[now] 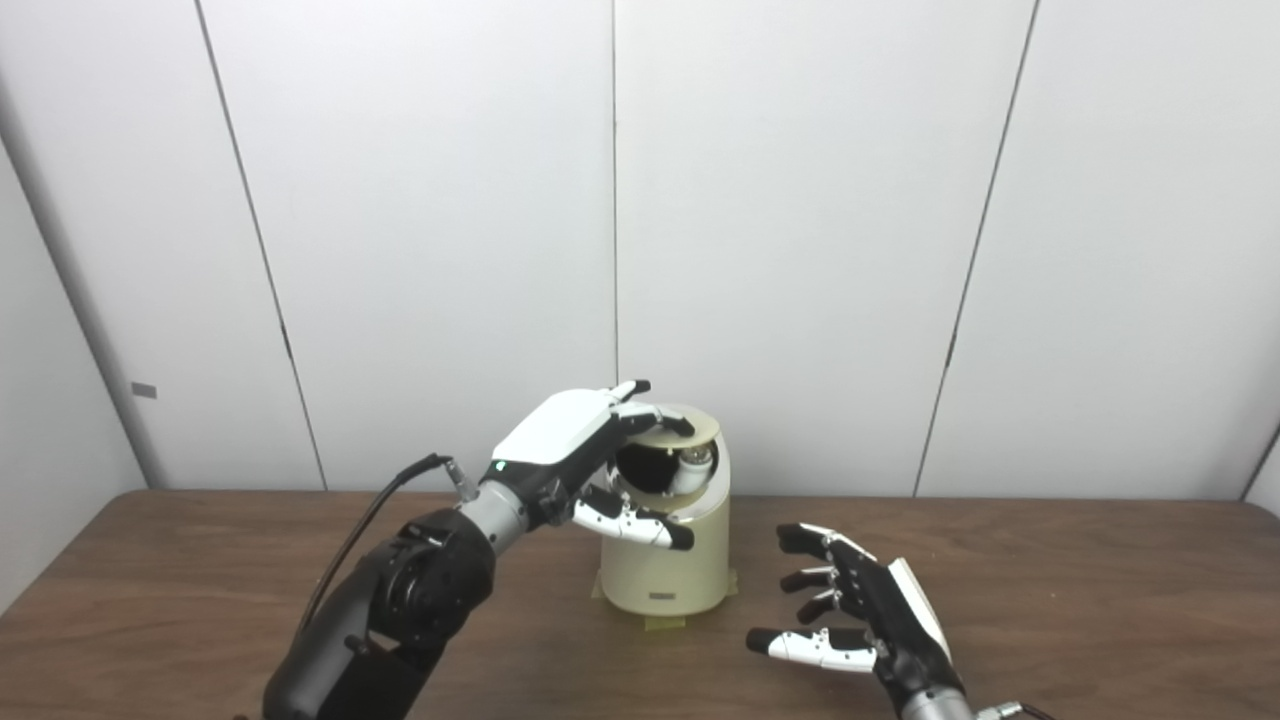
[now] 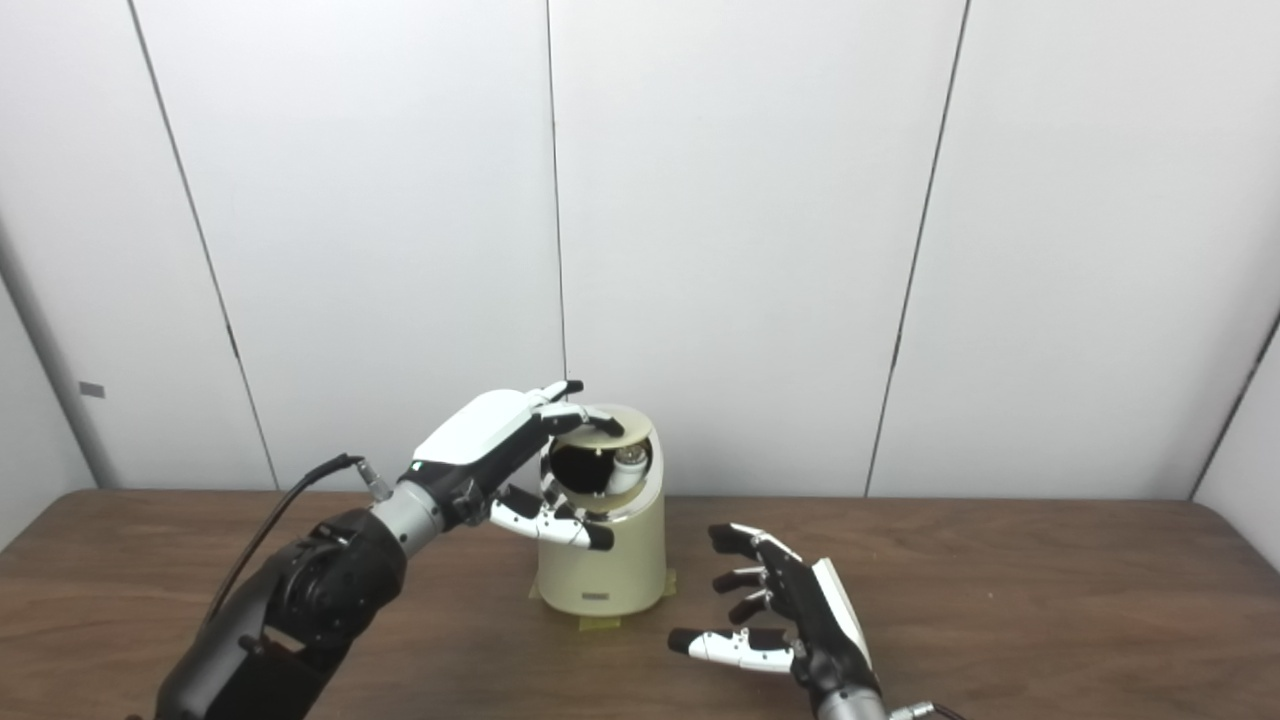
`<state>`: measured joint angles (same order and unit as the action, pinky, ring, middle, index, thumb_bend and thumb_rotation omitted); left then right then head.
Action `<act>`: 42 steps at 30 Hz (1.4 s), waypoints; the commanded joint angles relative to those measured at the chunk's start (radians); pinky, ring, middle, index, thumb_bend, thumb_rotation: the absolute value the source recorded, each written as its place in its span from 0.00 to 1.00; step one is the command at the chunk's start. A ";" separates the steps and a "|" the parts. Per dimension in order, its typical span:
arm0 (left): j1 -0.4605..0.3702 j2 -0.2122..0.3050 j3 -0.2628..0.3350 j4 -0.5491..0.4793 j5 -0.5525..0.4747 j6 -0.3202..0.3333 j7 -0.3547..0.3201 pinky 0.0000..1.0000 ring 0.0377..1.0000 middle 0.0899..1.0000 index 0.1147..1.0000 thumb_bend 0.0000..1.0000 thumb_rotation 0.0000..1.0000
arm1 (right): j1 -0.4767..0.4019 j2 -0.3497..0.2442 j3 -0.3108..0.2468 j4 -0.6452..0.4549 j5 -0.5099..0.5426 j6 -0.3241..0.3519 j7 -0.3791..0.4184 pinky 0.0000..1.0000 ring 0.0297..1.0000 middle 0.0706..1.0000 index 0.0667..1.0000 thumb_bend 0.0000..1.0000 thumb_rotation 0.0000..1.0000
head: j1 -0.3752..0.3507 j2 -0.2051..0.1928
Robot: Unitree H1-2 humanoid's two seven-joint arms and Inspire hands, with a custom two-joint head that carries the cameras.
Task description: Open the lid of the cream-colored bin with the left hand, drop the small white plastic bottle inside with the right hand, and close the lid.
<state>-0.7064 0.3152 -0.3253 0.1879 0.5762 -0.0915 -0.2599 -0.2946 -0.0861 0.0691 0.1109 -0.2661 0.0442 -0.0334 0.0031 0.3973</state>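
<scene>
Cylindrical cream-colored bin (image 1: 665, 560) on wood-grain tabletop (image 1: 1050, 590), lid (image 1: 690, 425) raised; small white plastic bottle (image 1: 692, 468) inside. Left hand (image 1: 570, 450) fingers rest on the lid. Right hand (image 1: 860, 615) fingers spread, released.

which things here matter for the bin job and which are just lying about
In the job: bin, lid, bottle inside the opening, left hand resting on the lid, right hand open and empty.
Just there: table, cable, wall panels.

White panelled wall (image 1: 800, 240); brown wooden table (image 1: 1100, 590).
</scene>
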 commanded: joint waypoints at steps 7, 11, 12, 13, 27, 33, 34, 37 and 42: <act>-0.018 0.027 0.007 -0.058 0.030 -0.008 -0.012 1.00 1.00 0.82 0.79 0.94 0.48 | -0.038 0.003 -0.001 -0.032 0.006 -0.003 -0.004 0.48 0.64 0.76 0.75 0.76 0.20 | 0.000 0.001; -0.015 0.029 0.005 -0.075 0.055 -0.002 -0.016 1.00 1.00 0.81 0.79 0.95 0.48 | -0.036 0.001 0.003 -0.041 -0.002 0.004 -0.004 0.47 0.64 0.76 0.75 0.76 0.20 | -0.002 0.007; -0.014 0.031 0.002 -0.081 0.070 0.002 -0.018 1.00 1.00 0.81 0.78 0.95 0.48 | -0.036 0.001 0.003 -0.041 -0.003 0.003 -0.005 0.48 0.64 0.76 0.75 0.76 0.20 | -0.001 0.008; -0.014 0.032 0.000 -0.084 0.080 0.005 -0.019 1.00 1.00 0.81 0.78 0.96 0.50 | -0.036 0.001 0.004 -0.041 -0.003 0.003 -0.006 0.48 0.64 0.77 0.75 0.76 0.20 | -0.001 0.008; -0.003 0.033 -0.008 -0.121 0.155 0.057 -0.060 1.00 1.00 0.77 0.76 0.94 0.45 | -0.031 -0.001 0.007 -0.046 0.004 0.009 -0.001 0.48 0.66 0.77 0.75 0.76 0.22 | -0.001 0.018; 0.001 0.035 -0.013 -0.128 0.160 0.059 -0.073 1.00 1.00 0.76 0.76 0.96 0.52 | -0.030 0.000 0.009 -0.050 0.001 0.011 -0.004 0.48 0.65 0.77 0.75 0.76 0.21 | -0.001 0.025; 0.001 0.035 -0.015 -0.126 0.164 0.058 -0.073 1.00 1.00 0.77 0.76 0.95 0.52 | -0.030 0.000 0.008 -0.048 0.003 0.007 -0.004 0.48 0.65 0.77 0.75 0.76 0.21 | -0.001 0.026; 0.002 0.034 -0.020 -0.116 0.169 0.051 -0.069 1.00 0.99 0.77 0.76 0.96 0.54 | -0.030 0.001 0.008 -0.047 0.006 0.008 -0.003 0.48 0.65 0.77 0.75 0.76 0.21 | -0.002 0.028; 0.006 0.030 -0.026 -0.101 0.162 0.037 -0.064 1.00 0.99 0.77 0.76 0.95 0.52 | -0.028 0.001 0.012 -0.057 0.000 0.015 -0.003 0.47 0.64 0.77 0.75 0.75 0.21 | -0.004 0.032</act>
<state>-0.6689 0.3340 -0.3530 0.0927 0.7374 -0.0378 -0.3362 -0.2935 -0.0856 0.0849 0.0954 -0.2661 0.0724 -0.0322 -0.0015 0.4280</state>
